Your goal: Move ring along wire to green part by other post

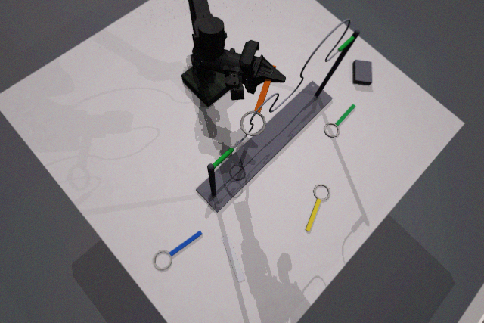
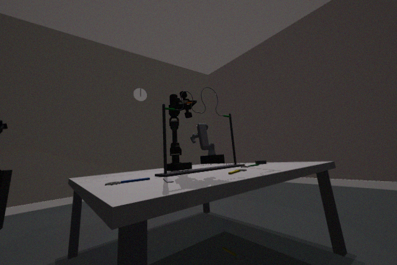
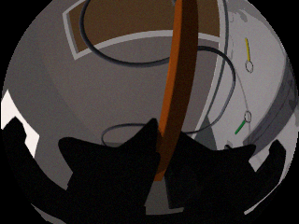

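My gripper (image 1: 282, 77) (image 2: 195, 102) (image 3: 157, 122) is shut on the orange handle (image 1: 262, 95) (image 3: 184, 61), behind the wire as the top view shows it. The ring (image 1: 240, 122) at the handle's far end appears around the thin grey wire (image 1: 277, 94) (image 2: 208, 87) (image 3: 135, 63), a little past the near green part (image 1: 223, 157) (image 2: 169, 108). Whether ring and wire touch cannot be told. The near post (image 1: 212, 182) (image 2: 164, 140) carries that part; the far post (image 1: 336, 64) (image 2: 232, 140) carries the other green part (image 1: 346, 43) (image 2: 226, 115).
The wire rises in a tall loop towards the far post. A dark base board (image 1: 289, 124) joins the posts. Rings with blue (image 1: 185, 243), yellow (image 1: 313, 215) and green (image 1: 345, 115) handles lie on the table, with a dark block (image 1: 362, 72) beyond the far post.
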You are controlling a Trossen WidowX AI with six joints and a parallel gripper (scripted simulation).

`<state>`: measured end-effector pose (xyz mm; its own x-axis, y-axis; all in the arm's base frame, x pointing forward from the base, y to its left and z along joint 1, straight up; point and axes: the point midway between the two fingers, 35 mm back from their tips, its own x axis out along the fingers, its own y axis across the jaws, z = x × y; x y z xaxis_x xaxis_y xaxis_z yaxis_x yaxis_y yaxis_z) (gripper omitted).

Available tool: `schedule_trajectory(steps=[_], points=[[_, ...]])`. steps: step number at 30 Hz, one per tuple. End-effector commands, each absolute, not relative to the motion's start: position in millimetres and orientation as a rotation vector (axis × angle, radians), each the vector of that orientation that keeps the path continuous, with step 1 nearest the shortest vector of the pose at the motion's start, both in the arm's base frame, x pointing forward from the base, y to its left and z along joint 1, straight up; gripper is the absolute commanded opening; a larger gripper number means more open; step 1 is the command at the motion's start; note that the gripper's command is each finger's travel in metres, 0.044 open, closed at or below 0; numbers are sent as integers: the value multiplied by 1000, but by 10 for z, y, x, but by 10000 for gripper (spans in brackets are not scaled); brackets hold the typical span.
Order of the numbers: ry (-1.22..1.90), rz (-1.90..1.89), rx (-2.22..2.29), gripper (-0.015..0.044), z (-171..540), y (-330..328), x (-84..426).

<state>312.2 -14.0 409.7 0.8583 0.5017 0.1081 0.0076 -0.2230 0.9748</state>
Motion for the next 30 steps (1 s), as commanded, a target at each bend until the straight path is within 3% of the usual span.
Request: schedule_trajectory(steps=[1, 30], points=[[383, 481, 1809, -150, 4183, -183, 3139], [405, 437, 1610, -150, 4228, -240, 3143]])
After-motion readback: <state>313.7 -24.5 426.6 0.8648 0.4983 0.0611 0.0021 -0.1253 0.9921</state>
